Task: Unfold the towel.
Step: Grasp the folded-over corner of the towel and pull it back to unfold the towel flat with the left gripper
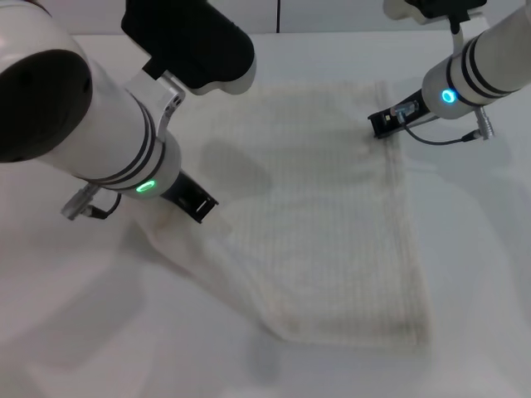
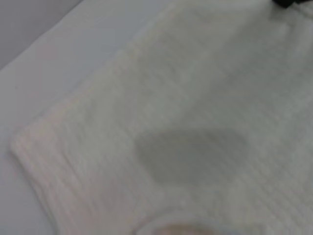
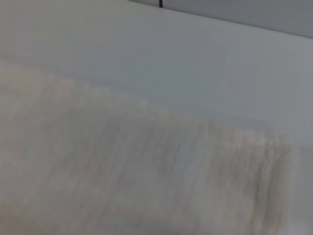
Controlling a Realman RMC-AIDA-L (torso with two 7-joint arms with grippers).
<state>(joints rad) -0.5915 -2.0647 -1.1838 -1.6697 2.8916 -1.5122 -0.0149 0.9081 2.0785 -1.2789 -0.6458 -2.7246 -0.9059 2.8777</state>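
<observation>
The cream ribbed towel (image 1: 332,215) lies spread on the white table, its hemmed border along the right side. Its near-left part is drawn up into a slanted fold toward my left gripper (image 1: 197,206), which is shut on that edge, a little above the table. My right gripper (image 1: 382,124) sits at the towel's far right corner, on the hem. The left wrist view shows the towel (image 2: 195,98) with a dark shadow on it, and the right gripper (image 2: 289,3) far off. The right wrist view shows the towel's edge (image 3: 122,171) close up.
The white table (image 1: 481,274) extends around the towel on all sides. A grey wall runs behind its far edge (image 3: 234,12). A cable (image 1: 452,139) hangs from my right wrist.
</observation>
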